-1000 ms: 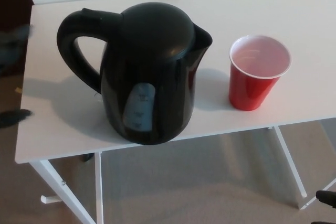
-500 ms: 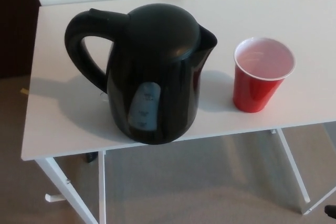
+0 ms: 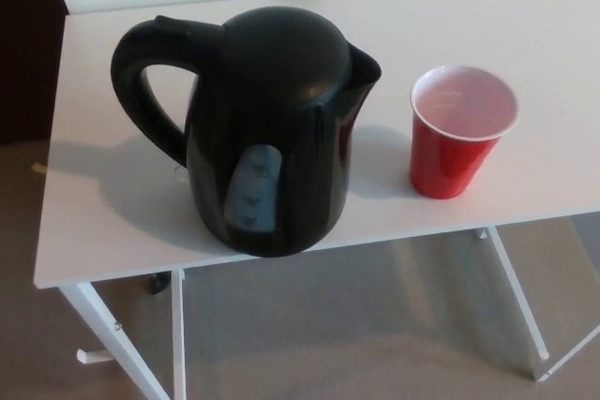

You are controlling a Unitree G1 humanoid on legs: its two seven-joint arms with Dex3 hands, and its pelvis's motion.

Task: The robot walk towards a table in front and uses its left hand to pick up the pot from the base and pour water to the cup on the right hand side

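Black pot point(image 3: 267, 133) upright near the front edge of the white surface point(image 3: 84, 222), handle toward its left edge, spout toward the red cup point(image 3: 459, 133) standing apart, rightward. Neither robot hand is visible, so finger state cannot be told.

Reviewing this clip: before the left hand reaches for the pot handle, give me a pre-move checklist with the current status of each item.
1. Pot upright on the table: ok.
2. Handle faces the robot's left, unobstructed: ok.
3. Red cup upright, open, standing apart from the pot on the spout side: ok.
4. Left hand ready near the handle: not ok, no hand in view.
5. Water level through the pot's window: cannot tell.
6. Base under the pot: cannot tell, hidden by the pot body.
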